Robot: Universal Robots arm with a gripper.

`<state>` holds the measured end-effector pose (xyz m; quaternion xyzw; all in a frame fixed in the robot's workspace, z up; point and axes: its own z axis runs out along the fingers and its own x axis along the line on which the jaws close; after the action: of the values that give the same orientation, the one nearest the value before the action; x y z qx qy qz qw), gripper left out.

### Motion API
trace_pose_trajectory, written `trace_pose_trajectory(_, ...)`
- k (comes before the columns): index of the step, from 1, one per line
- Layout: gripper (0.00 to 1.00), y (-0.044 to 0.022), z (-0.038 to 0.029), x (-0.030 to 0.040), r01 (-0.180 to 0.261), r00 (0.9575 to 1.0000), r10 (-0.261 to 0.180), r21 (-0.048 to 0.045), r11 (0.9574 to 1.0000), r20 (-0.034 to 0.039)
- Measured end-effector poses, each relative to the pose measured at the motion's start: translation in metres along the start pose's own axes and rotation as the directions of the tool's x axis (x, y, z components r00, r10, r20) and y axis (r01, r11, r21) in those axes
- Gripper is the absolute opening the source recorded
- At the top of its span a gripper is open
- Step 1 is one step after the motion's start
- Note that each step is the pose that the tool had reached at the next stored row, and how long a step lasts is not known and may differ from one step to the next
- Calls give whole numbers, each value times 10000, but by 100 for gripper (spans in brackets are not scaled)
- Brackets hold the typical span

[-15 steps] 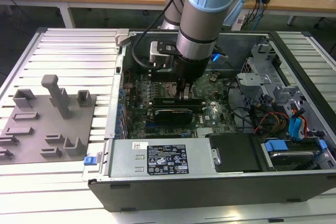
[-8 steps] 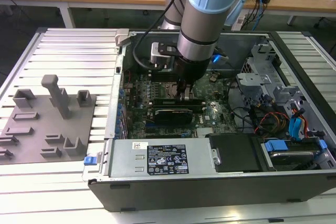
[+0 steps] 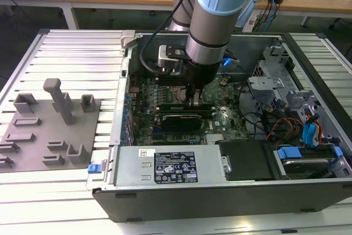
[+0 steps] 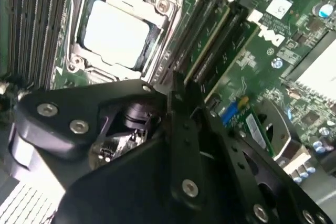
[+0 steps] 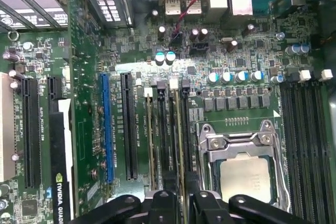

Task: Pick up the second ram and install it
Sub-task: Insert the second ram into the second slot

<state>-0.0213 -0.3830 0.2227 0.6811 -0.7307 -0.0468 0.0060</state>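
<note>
The second ram (image 5: 179, 140) is a thin green stick standing on edge in a motherboard slot beside the CPU socket (image 5: 247, 174). In the second wrist view the second ram (image 4: 212, 43) runs away from the black fingers. My gripper (image 5: 182, 198) sits at one end of the stick, a finger close on each side, not shut on it. In the exterior view the gripper (image 3: 195, 100) reaches down into the open computer case, just above the board. Another ram stick (image 5: 149, 140) stands in a slot two rows farther from the socket.
A black card (image 3: 179, 119) lies across the board just in front of the gripper. The power supply (image 3: 165, 166) fills the case's near side. Drive cage and cables (image 3: 297, 119) crowd the exterior view's right. A grey fixture plate (image 3: 49, 130) lies outside the case at the exterior view's left.
</note>
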Motion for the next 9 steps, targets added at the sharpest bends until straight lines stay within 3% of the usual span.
trace_pose_trajectory(2, 21, 6, -75, -5, 1, 10000, -1, 3, 10000, 1)
trace_pose_trajectory(4, 20, 30, -341, -45, -1, 10000, 1, 29, 10000, -30)
trace_pose_trajectory(5, 13, 36, -421, -56, 0, 10000, 0, 39, 10000, -41)
trace_pose_trajectory(7, 11, 41, -477, -62, 0, 10000, 0, 46, 10000, -44)
trace_pose_trajectory(9, 11, 42, -487, -62, -1, 10000, 1, 47, 10000, -44)
